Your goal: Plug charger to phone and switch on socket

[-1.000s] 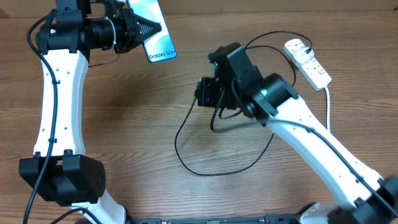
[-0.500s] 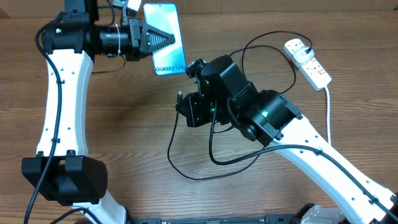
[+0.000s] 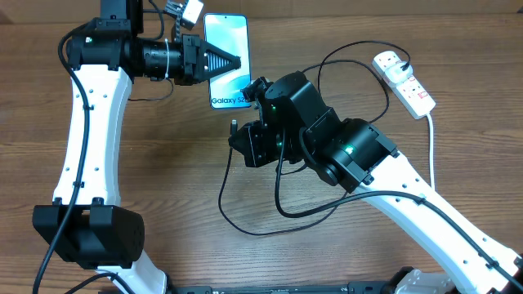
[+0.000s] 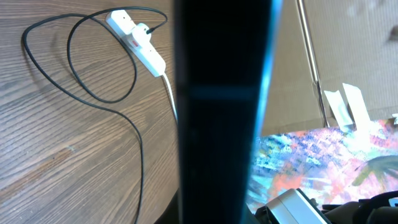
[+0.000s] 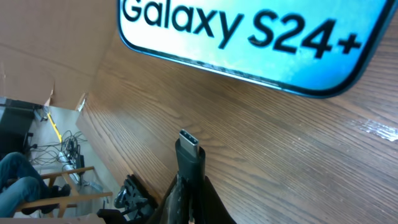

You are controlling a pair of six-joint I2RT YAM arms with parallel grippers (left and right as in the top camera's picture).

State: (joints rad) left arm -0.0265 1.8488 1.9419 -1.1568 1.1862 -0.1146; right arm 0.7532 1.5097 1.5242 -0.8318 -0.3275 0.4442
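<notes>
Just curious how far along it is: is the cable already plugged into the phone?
No, the cable tip sits apart from the phone, with bare table between them.

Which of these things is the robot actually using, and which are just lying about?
In the job:
phone, held in the left gripper
charger, its tip in the right gripper
socket

Just lying about:
floor cables in the background
colourful clutter, too blurred to name

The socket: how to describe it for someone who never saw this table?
On the wooden table, look at the far right corner. The socket lies there: a white oblong strip with red marks. Unlike the looping thin black charger, it trails a thick white lead.
</notes>
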